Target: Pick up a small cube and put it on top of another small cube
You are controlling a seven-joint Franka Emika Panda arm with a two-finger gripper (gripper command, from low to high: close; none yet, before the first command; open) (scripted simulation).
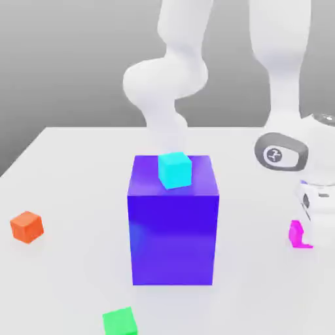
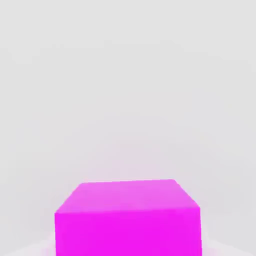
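claw: the claw (image 1: 317, 235) is closing together on the magenta cube (image 1: 296, 234) and is clamping it, down at the level of the worktop (image 1: 78, 196), near the exterior view's right edge.
magenta cube: it is sitting low in the claw, and in the exterior view the claw is hiding a part of it. in the hand view its top face and one side face are showing.
green cube: the green cube (image 1: 120, 322) is lying on the worktop, near the exterior view's bottom edge, which is cutting it. nothing is resting on its top.
blue block: the big blue block (image 1: 173, 239) is standing upright on the worktop, between the orange cube and the magenta cube.
cyan cube: the cyan cube (image 1: 175, 171) is resting on top of the blue block.
orange cube: the orange cube (image 1: 27, 227) is lying on the worktop, at the exterior view's left, well apart from the blue block.
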